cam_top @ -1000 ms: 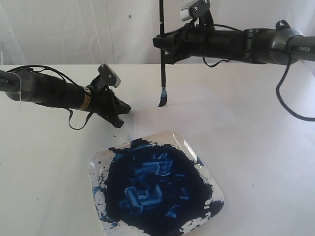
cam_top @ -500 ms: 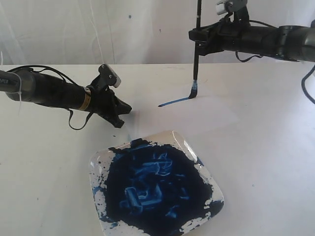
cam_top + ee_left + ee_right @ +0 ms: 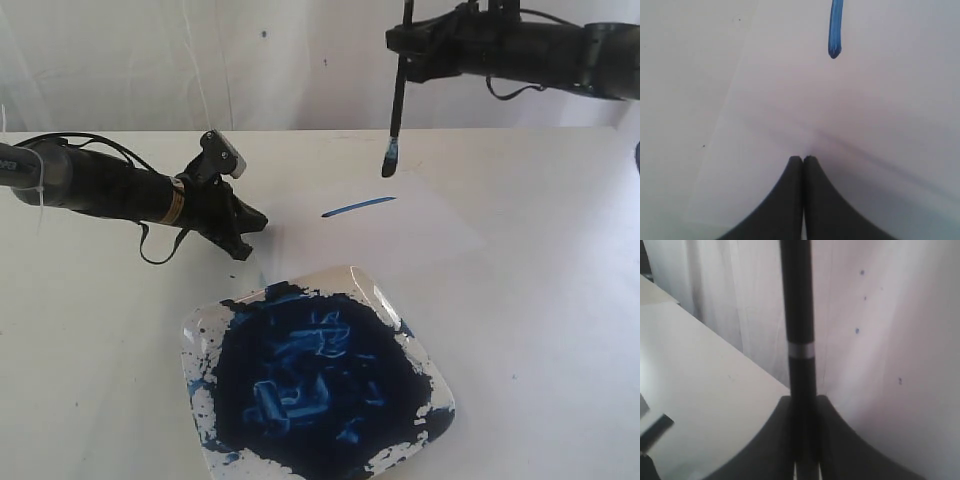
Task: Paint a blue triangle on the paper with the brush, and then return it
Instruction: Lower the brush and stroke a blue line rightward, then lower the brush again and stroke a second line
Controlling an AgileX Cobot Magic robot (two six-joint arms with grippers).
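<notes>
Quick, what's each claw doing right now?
Left claw: closed, holding nothing.
Right claw: closed on the brush, lifted above the paper.

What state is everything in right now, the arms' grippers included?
paper: lying flat
blue triangle: just one stroke so far
brush: upright, bristles blue, tip off the paper
right gripper: shut on the brush
left gripper: shut, holding nothing
plate: smeared thick with dark blue paint

Left arm extends low and near level; left claw point(image 3: 803, 160) tilts down, jaws pressed together; right arm is held high and level; right claw point(image 3: 403, 50) is clamped on the brush point(image 3: 397, 100).
</notes>
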